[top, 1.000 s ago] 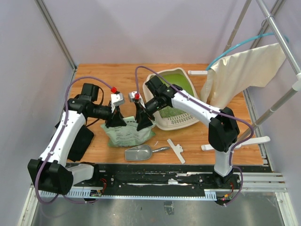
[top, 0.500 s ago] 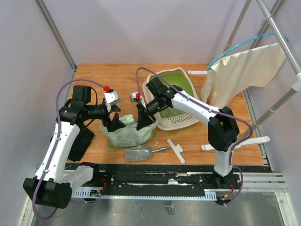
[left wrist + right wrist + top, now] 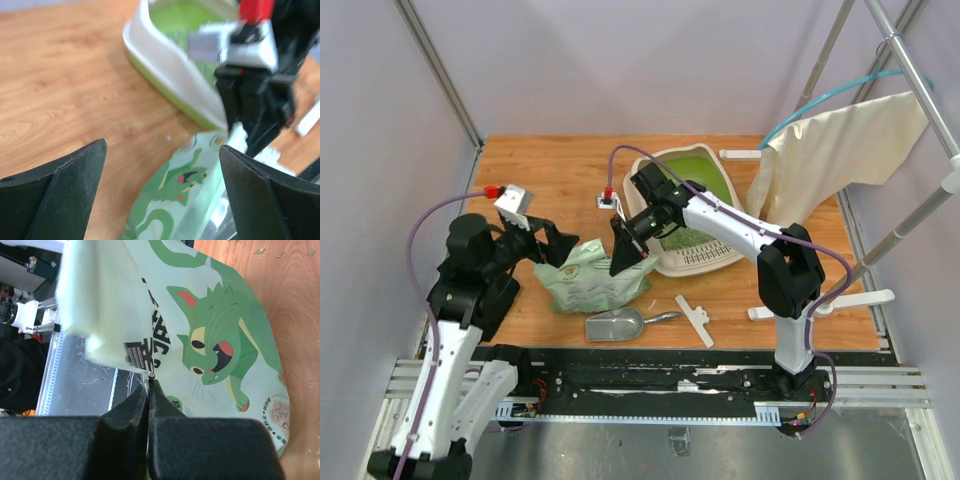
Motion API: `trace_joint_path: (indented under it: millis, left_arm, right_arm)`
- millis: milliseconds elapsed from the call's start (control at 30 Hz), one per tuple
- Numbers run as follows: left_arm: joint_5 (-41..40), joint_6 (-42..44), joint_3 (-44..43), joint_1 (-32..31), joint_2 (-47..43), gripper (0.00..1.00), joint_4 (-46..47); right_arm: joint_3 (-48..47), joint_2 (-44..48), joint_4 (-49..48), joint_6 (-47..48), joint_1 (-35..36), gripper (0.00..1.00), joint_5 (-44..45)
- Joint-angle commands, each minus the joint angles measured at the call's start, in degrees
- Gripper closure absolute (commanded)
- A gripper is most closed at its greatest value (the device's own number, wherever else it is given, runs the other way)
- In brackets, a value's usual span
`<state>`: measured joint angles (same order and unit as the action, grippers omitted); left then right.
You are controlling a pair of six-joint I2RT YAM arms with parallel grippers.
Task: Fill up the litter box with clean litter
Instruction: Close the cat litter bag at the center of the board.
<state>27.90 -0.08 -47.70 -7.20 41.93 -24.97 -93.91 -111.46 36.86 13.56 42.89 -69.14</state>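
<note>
The litter box (image 3: pixel 698 262) is a cream tray with a green inside, right of centre on the wood floor. A cream slotted grate covers its near end. A light green printed bag (image 3: pixel 588 282) lies just left of the box. My right gripper (image 3: pixel 626 262) is shut on the bag's upper edge, and in the right wrist view the right gripper (image 3: pixel 149 382) pinches a fold of the bag (image 3: pixel 215 330). My left gripper (image 3: pixel 553 245) is open, left of the bag and apart from it. The left wrist view shows the bag (image 3: pixel 170 200) and the box wall (image 3: pixel 170 65) beyond its spread fingers (image 3: pixel 80 170).
A silver scoop (image 3: pixel 618 324) lies in front of the bag. A white T-shaped piece (image 3: pixel 696 319) rests to its right. Cream cloth (image 3: pixel 840 150) hangs on a rack at the right. A black item (image 3: pixel 496 300) lies by the left arm.
My left gripper let go of the bag, opened wide and drew back to the left. My right gripper closed on the bag's upper edge and stayed there.
</note>
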Motion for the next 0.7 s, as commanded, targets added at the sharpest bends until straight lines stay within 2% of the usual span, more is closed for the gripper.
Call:
trace_joint_path:
  millis: [0,67,167,267,433,533,667]
  left_arm:
    - [-6.41,-15.54,0.31,0.3,-8.79,0.0,10.43]
    - [-5.45,-16.55,0.22,0.26,-9.87,0.0,8.76]
    - [-8.69,-16.26,-0.09,0.28,-10.23,0.0,1.56]
    - [-10.89,-18.06,1.25,0.26,-11.9,0.0,-1.21]
    - [-12.27,-25.76,7.2,0.26,-17.42,0.0,1.86]
    - [-7.89,-30.47,12.22,0.26,-20.03,0.0,6.13]
    - [-8.02,-32.17,15.49,0.26,-22.8,0.0,9.48]
  right_arm:
    - [-0.89,-0.37,-2.32,-7.96,-1.77,0.99,-0.86]
    - [-0.68,-0.58,-3.34,-9.02,-3.03,0.99,-2.45]
    - [-0.86,-0.73,-3.46,-9.36,-4.61,0.99,-2.87]
    - [-1.28,-0.93,-3.46,-9.18,-5.05,0.99,-3.33]
    - [-1.99,-1.61,-3.46,-9.33,-5.02,0.99,-3.73]
    - [-2.02,-1.4,-3.46,-8.97,-5.14,0.99,-3.62]
    - [-2.56,-1.39,-3.44,-8.93,-5.17,0.99,-4.26]
